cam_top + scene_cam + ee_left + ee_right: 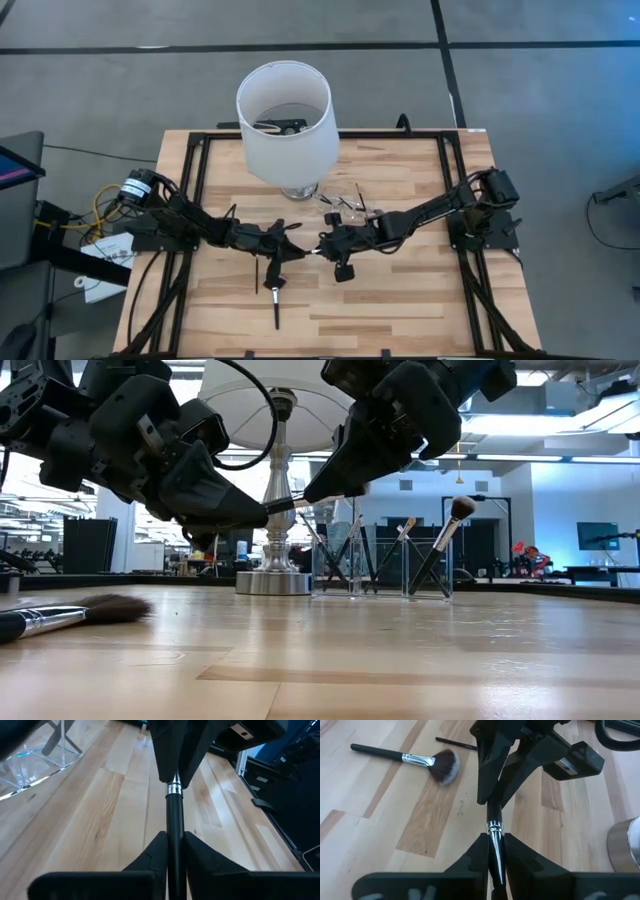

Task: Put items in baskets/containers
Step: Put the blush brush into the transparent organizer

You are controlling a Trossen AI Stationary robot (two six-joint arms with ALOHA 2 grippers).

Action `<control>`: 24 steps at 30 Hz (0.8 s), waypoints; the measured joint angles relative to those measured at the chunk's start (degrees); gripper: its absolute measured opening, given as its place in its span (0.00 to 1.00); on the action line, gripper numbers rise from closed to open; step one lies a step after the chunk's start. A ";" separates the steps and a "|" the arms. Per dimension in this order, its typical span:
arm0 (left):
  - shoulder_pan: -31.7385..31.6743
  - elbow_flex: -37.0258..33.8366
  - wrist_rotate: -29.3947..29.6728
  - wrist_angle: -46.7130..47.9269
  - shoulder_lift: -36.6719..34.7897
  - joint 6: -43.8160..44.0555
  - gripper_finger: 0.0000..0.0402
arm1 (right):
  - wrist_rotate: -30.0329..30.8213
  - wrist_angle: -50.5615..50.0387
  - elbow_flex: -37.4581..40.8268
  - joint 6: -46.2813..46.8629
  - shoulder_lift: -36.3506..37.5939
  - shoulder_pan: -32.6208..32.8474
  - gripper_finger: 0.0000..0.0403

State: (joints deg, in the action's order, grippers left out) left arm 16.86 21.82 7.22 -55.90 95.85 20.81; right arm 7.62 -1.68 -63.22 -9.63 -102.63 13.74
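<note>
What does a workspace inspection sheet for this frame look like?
Surface: wooden table, dark frame rails.
Job's things: one brush held above the table by both grippers; fan brush and a thin brush lying loose; clear holder with brushes standing in it.
Clutter: lamp at the far edge.
Grippers: left gripper and right gripper both shut on the brush, tip to tip at mid-table.
Cables: bundle by the left arm's base.
Surroundings: grey floor; room behind.

Glossy black brush (494,851), silvery metal ferrule (493,826); pale wood table (400,300).
</note>
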 joint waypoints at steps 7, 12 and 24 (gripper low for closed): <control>-0.04 0.01 1.85 -0.74 -0.07 0.01 0.10 | 4.27 -0.40 -0.52 1.92 1.33 0.18 0.15; -0.04 -0.02 1.73 -1.46 -0.23 0.03 0.10 | 8.55 -6.00 -4.05 2.54 6.57 0.94 0.22; 0.13 0.07 6.41 -18.02 -0.92 -12.33 0.10 | 13.64 -13.97 -4.60 8.91 25.45 9.63 0.40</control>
State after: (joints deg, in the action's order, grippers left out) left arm 16.99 21.89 13.63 -73.92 94.94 8.48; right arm 21.26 -15.64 -67.83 -0.72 -77.17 23.37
